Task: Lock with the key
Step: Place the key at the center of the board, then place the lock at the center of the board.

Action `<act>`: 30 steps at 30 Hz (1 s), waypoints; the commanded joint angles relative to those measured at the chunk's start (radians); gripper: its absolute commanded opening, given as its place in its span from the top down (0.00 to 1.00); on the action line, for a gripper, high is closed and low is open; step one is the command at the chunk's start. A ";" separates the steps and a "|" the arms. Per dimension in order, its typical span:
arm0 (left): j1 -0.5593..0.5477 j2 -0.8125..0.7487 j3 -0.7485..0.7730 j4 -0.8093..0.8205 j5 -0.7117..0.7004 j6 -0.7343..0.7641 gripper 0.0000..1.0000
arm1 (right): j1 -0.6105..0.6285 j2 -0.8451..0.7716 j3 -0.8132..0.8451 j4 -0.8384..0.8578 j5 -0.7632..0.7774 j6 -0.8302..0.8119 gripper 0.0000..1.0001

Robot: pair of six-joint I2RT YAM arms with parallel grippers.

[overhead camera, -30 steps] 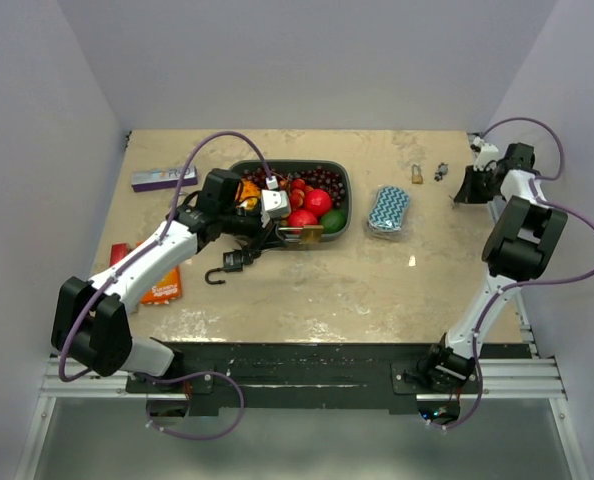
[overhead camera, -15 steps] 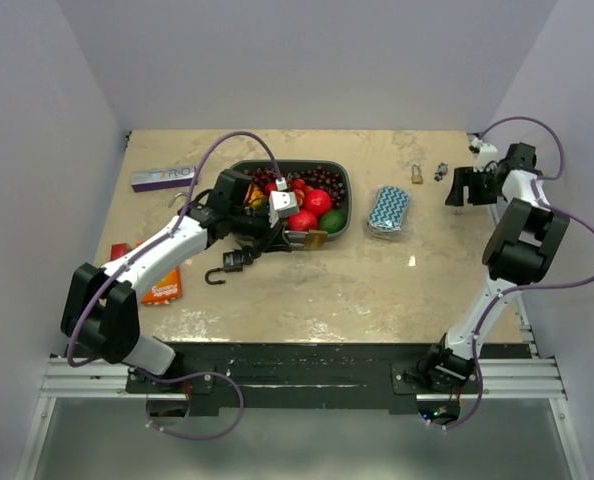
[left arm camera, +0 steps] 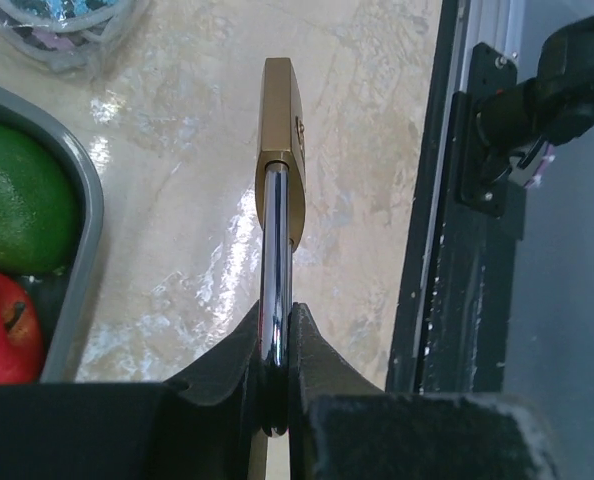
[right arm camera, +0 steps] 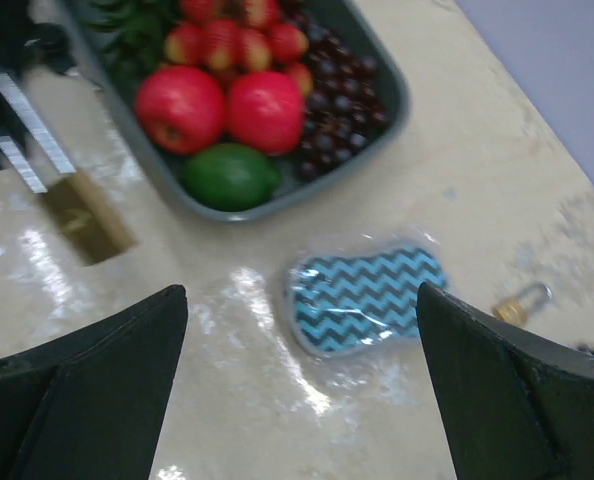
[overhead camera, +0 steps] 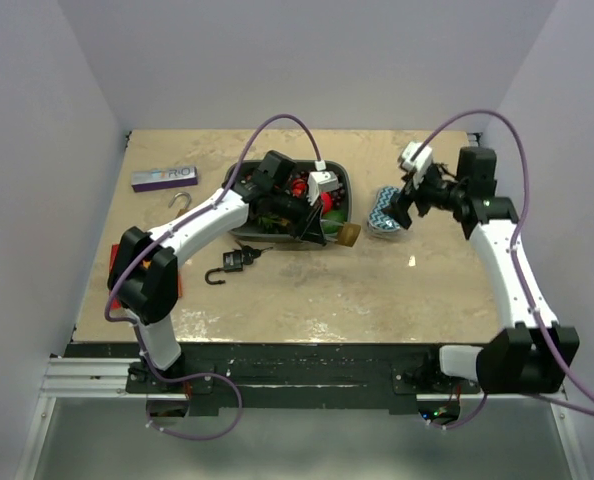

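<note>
A brass padlock [left arm camera: 282, 150] hangs clear of the table just right of the fruit tray, with its steel shackle [left arm camera: 275, 260] pinched in my left gripper [left arm camera: 275, 345]. From above, the padlock [overhead camera: 349, 236] sticks out of that gripper [overhead camera: 329, 228] towards the blue pouch. My right gripper [right arm camera: 299, 292] is open wide, nothing between its fingers, and hovers over the zigzag pouch [right arm camera: 362, 295]. In the top view this gripper [overhead camera: 405, 205] is over the pouch's right end. A second small brass padlock [right arm camera: 517, 305] lies beyond the pouch. The key is hidden behind my right arm in the top view.
The grey tray [overhead camera: 344, 187] holds apples, a lime [right arm camera: 229, 175] and cherries. A black padlock [overhead camera: 235, 260] and a loose hook [overhead camera: 214, 277] lie in front of it. A metal shackle [overhead camera: 182, 205], a purple box [overhead camera: 164, 177] and an orange packet [overhead camera: 169, 285] are on the left.
My left arm swung right, carrying the brass padlock from the tray's front edge to its right side. My right arm came in from the far right corner over the pouch and its gripper opened.
</note>
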 commanded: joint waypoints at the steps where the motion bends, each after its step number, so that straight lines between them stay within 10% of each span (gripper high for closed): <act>1: 0.005 0.000 0.091 0.040 0.130 -0.191 1.00 | 0.123 -0.187 -0.195 0.109 -0.052 -0.081 0.01; 16: -0.012 -0.007 0.039 0.126 0.276 -0.260 1.00 | 0.437 -0.353 -0.436 0.199 0.060 -0.274 0.01; 30: -0.018 -0.006 0.023 0.147 0.291 -0.295 1.00 | 0.467 -0.391 -0.524 0.364 0.155 -0.325 0.27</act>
